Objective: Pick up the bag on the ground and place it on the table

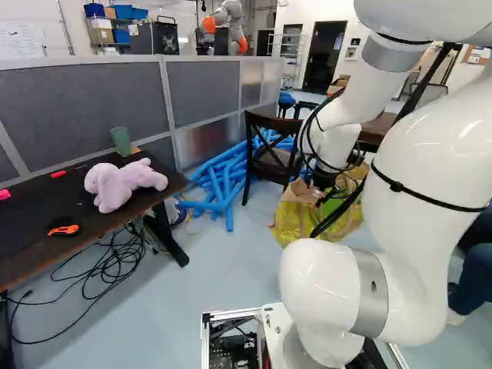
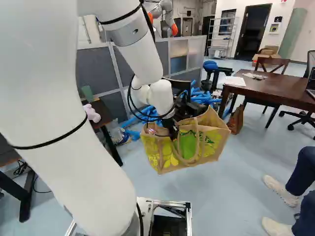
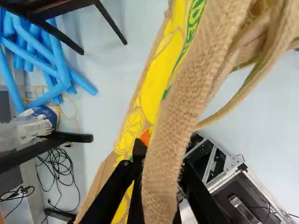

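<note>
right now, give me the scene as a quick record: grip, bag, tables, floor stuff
grip: fingers closed on the bag's top edge
bag: tan bag, yellow and green print, on or off the floor unclear
black-topped table: purple plush toy, green cup
brown table: papers
floor stuff: blue tubes, black cables

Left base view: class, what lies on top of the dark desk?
A purple stuffed toy, a green cup, an orange and black tool, a red item and a pink item. The toy hides anything beneath it.
</note>
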Robot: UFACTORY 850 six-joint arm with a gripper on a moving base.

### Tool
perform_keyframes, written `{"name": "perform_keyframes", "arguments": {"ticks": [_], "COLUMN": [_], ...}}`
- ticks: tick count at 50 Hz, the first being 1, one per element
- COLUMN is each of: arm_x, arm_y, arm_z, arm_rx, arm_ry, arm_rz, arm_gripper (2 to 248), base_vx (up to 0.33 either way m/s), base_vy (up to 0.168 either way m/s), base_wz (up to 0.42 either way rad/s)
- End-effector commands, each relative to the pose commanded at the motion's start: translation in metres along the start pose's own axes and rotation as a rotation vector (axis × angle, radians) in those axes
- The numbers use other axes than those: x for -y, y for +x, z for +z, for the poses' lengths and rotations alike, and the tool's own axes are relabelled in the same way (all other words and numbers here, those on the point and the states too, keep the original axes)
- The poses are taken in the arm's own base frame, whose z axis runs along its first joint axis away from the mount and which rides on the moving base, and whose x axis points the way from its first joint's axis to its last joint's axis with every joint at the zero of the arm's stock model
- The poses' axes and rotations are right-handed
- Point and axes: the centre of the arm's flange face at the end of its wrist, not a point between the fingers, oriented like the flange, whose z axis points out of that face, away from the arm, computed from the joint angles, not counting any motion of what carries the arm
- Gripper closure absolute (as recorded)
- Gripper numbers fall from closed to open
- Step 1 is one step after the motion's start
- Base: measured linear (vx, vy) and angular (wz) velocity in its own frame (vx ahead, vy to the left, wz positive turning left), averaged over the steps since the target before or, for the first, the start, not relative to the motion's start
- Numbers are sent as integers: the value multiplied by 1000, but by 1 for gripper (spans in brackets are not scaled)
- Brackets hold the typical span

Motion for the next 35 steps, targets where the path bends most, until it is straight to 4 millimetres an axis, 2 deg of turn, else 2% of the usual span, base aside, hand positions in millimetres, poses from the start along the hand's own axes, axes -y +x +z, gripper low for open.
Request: {"name": "perform_keyframes", "arguments": {"ticks": [12, 35], "arm_x": [-2, 6], "arm_y": [9, 18], "arm_z": [-14, -49], "arm_rx": [56, 148], "arm_ry": [-63, -205], "arm_rz": [-60, -204], "arm_gripper": [215, 215], "base_vx": [0, 0], "base_vy": [0, 0], "base_wz": [0, 0]}}
